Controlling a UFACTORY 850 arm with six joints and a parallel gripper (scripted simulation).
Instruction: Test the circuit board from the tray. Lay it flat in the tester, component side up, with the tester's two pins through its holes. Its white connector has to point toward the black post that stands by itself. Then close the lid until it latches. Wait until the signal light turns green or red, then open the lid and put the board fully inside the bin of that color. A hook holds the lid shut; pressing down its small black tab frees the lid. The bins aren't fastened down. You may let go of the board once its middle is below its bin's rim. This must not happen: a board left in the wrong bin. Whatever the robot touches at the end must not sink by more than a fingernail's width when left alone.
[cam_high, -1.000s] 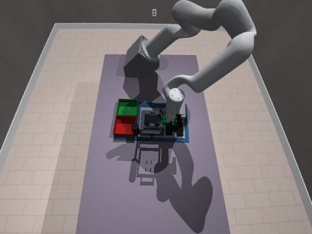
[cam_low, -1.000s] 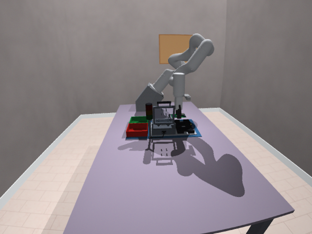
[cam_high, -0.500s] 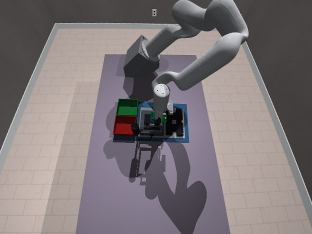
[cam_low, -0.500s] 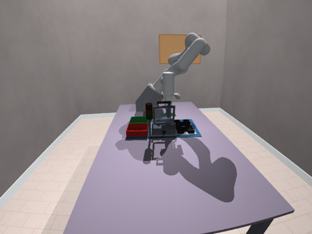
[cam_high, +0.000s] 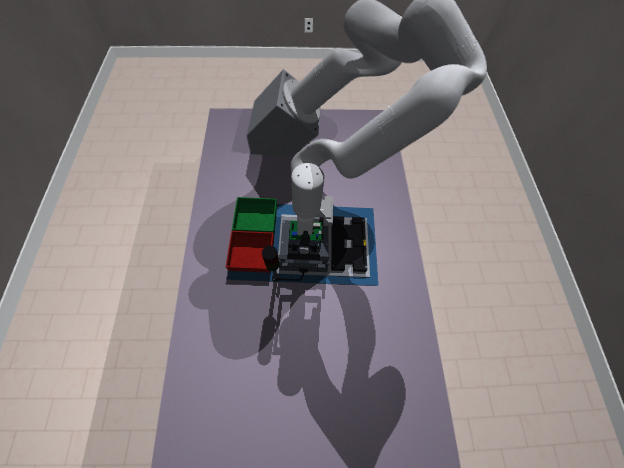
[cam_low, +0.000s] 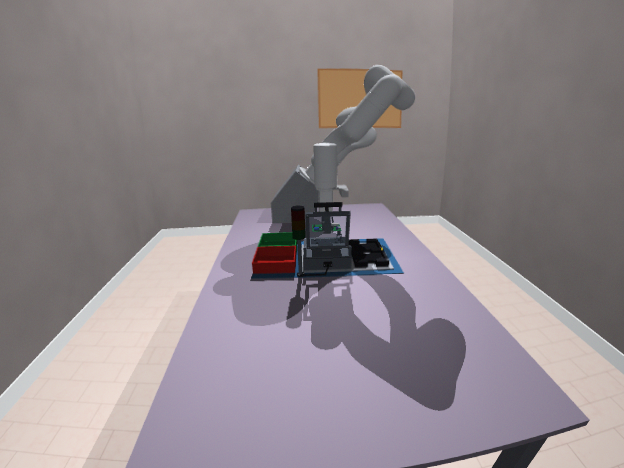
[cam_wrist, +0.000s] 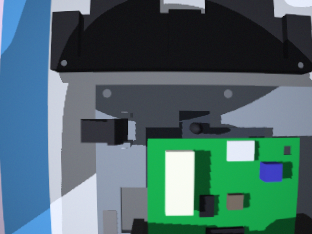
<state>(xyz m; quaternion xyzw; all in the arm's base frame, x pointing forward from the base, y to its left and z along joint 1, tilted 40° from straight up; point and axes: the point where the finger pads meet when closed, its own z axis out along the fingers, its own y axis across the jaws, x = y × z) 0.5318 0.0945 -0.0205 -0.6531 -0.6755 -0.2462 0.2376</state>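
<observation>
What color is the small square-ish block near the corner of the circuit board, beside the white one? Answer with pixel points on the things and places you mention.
Blue (cam_wrist: 270, 172); it shows best in the wrist view.

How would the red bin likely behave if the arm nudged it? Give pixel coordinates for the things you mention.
The red bin (cam_high: 250, 257) (cam_low: 274, 266) would probably slide rather than tip, being low and broad-based. Its straight, thin walls suggest a stiff, light shell. Pushed backward, it might shove the adjoining green bin (cam_high: 255, 221) (cam_low: 276, 239).

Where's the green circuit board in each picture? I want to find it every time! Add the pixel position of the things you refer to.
Top view: the green circuit board (cam_high: 316, 231) (cam_low: 318, 227) (cam_wrist: 178, 225) is near the middle, just right of the red and green bins.
Exterior view: it's a tiny green strip near the middle, seen through the raised lid's frame.
Wrist view: it's big, at the bottom, right of the middle.
Landmark in all three: the blue mat (cam_high: 373, 251) (cam_low: 394, 263) (cam_wrist: 25, 130) under the tester.
</observation>
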